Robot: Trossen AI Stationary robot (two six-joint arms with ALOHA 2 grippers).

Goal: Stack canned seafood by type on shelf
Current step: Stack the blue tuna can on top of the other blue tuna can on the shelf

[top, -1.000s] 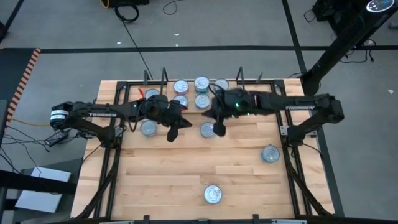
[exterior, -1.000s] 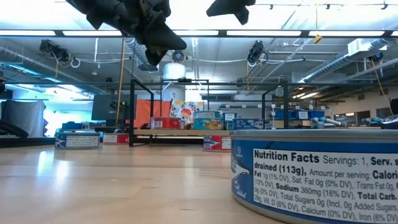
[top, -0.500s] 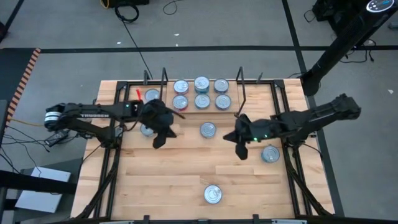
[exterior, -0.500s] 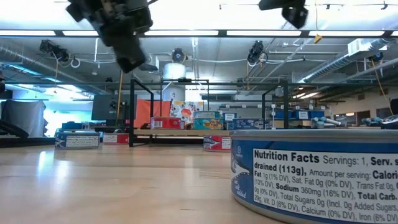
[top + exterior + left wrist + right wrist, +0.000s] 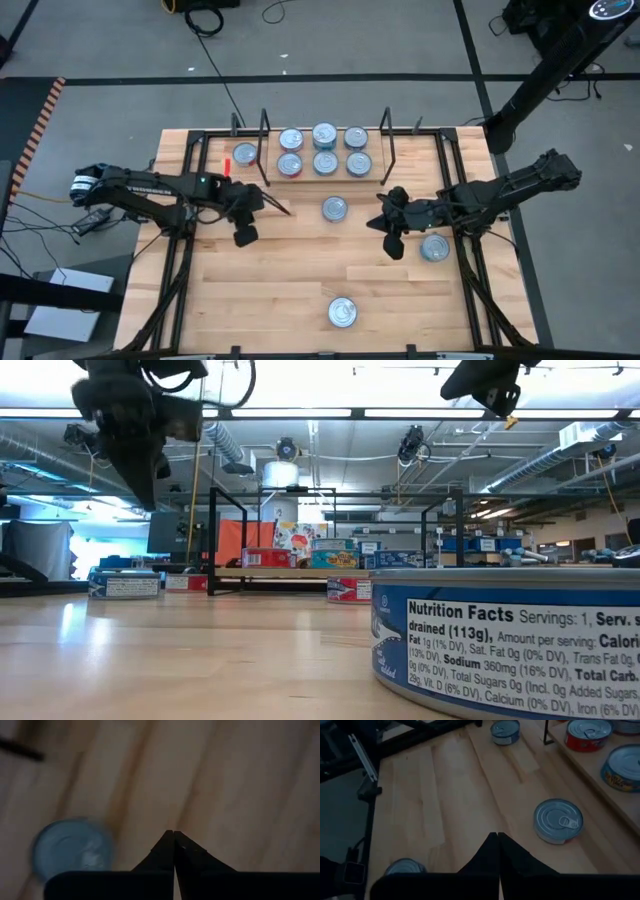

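The shelf (image 5: 323,176) stands at the table's far middle and holds several tins of canned seafood (image 5: 324,162). Loose tins rest on their bases on the table: one in the middle (image 5: 335,209), one at the right (image 5: 435,247), one near the front edge (image 5: 342,312), and one left of the shelf (image 5: 245,153). My left gripper (image 5: 243,236) is shut, empty and pointing steeply down over the left part of the table, with a blue tin (image 5: 72,850) just beside it. My right gripper (image 5: 393,247) is shut and empty, hanging between the middle tin (image 5: 558,820) and the right tin.
Black frame rails (image 5: 178,250) run along the table's left and right sides. The shelf's black wire end frames (image 5: 387,150) stand upright at either end of its board. Bare wood (image 5: 290,270) lies between the two grippers and the front tin.
My right gripper has swung away from the shelf toward the table's right and near edges, sinking a little and staying shut. My left gripper has drawn back toward the left and near edges, dropped slightly and tipped from slanting to pointing steeply down. No tin has moved.
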